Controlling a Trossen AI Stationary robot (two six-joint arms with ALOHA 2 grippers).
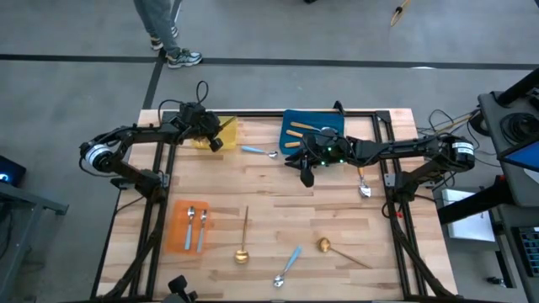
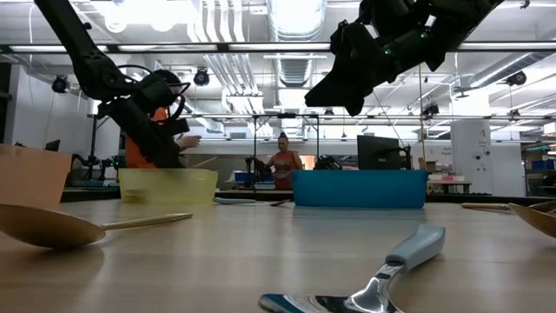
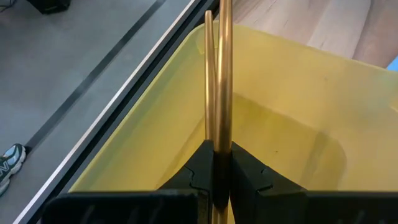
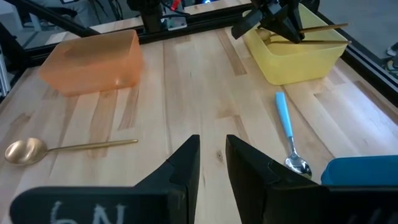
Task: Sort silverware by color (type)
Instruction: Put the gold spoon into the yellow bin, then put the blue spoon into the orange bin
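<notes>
My left gripper [image 1: 212, 139] hangs over the yellow tray [image 1: 226, 130] at the table's far left, shut on a thin gold spoon handle [image 3: 225, 74]. A second gold handle [image 3: 208, 81] runs close beside it. The bowls are hidden. My right gripper [image 4: 211, 149] hovers open and empty above the table's middle [image 1: 307, 175]. Loose on the table lie a blue-handled spoon [image 1: 259, 151] near the yellow tray, two gold spoons [image 1: 244, 240] [image 1: 337, 250], another blue-handled spoon [image 1: 288, 265] and a spoon [image 1: 364, 185] at the right. My left gripper pinches the gold handle [image 3: 224, 134] between its two fingers [image 3: 249, 174], slanting down over the yellow tray. The handle runs along the fingers and sticks out ahead of them, over the tray's rim [image 4: 323, 27]. Whether the second handle is also in the pinch, I cannot tell.
A blue tray [image 1: 324, 118] with orange-handled spoons stands at the far middle. An orange tray [image 1: 178, 240] with two spoons sits near left. A black frame borders the table. A person [image 1: 164, 34] stands beyond the far edge.
</notes>
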